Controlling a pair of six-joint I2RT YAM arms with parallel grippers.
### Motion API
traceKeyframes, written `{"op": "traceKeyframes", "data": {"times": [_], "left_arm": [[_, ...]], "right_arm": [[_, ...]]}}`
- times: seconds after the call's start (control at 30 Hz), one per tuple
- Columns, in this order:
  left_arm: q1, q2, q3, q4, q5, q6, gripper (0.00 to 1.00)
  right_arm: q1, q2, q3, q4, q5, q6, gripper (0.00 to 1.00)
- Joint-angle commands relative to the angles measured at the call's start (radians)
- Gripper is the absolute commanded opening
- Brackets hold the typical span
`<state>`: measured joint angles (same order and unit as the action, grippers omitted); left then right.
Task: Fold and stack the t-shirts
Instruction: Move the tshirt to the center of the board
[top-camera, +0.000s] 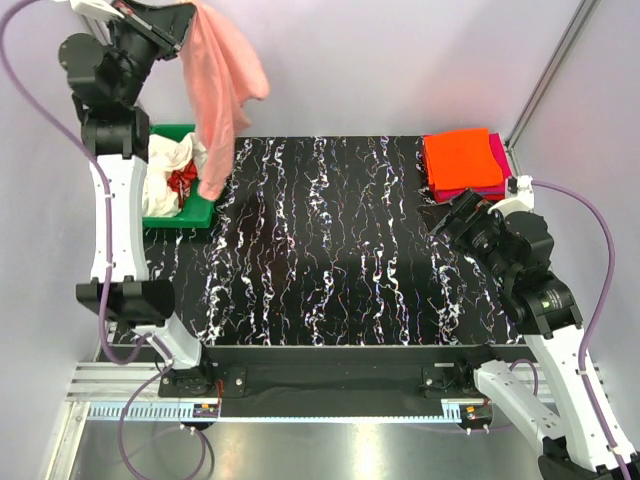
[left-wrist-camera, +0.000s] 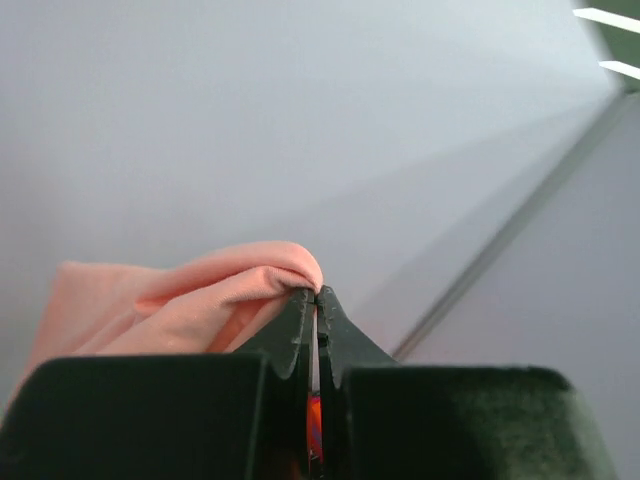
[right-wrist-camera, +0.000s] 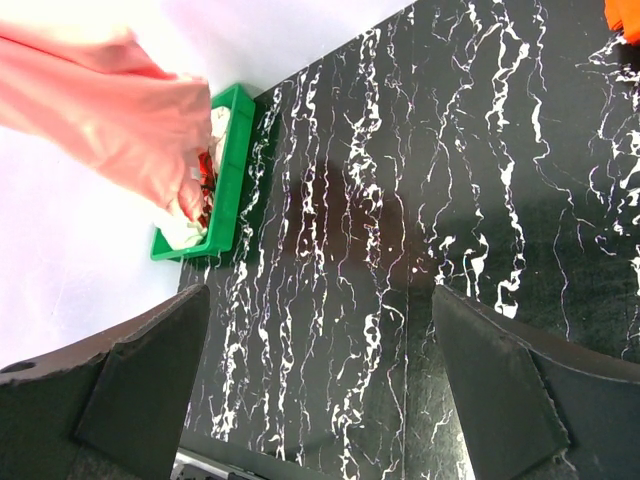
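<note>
Left pincer clamped on salmon-pink t-shirt, hung high above green bin | right pincer spread apart over worktop | risk: low hem may drag binned t-shirts out; narrow pinch may slip.

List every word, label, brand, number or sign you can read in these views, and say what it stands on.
No text can be read in any view.
Small sticker on the right arm: too small to read.
Marked strip along the near rail: marks too fine to read.
Salmon-pink shirt, orange shirt, green bin: no print shows.
</note>
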<state>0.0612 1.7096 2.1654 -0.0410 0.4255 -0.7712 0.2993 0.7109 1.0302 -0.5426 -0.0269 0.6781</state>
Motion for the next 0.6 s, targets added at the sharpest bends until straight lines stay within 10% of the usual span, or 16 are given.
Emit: {"op": "traceKeyframes", "data": {"times": [0.0,0.23,0.4,0.57], "left_arm": [[-0.029,-0.111,0.027,0.222,0.156,-0.169,0.0],[-0.121,-0.298,-0.491,0.463,0.37,-0.393,0.0],[-0.265,-0.516,-1.041,-0.012,0.173,-0.026,0.08],[-0.268,-0.585,-1.228,-0.287,-0.06,0.242,0.29]], "right_arm": [[0.003,-0.002,-0.002,0.036,0.007,-0.011,1.0],[0.001,-0.022,-0.025,0.012,0.021,-0.005,1.0],[0.001,-0.001,-0.097,-0.005,0.045,0.014,0.98],[0.001,0.122,-0.171,-0.014,-0.021,0.038,0.94]]}}
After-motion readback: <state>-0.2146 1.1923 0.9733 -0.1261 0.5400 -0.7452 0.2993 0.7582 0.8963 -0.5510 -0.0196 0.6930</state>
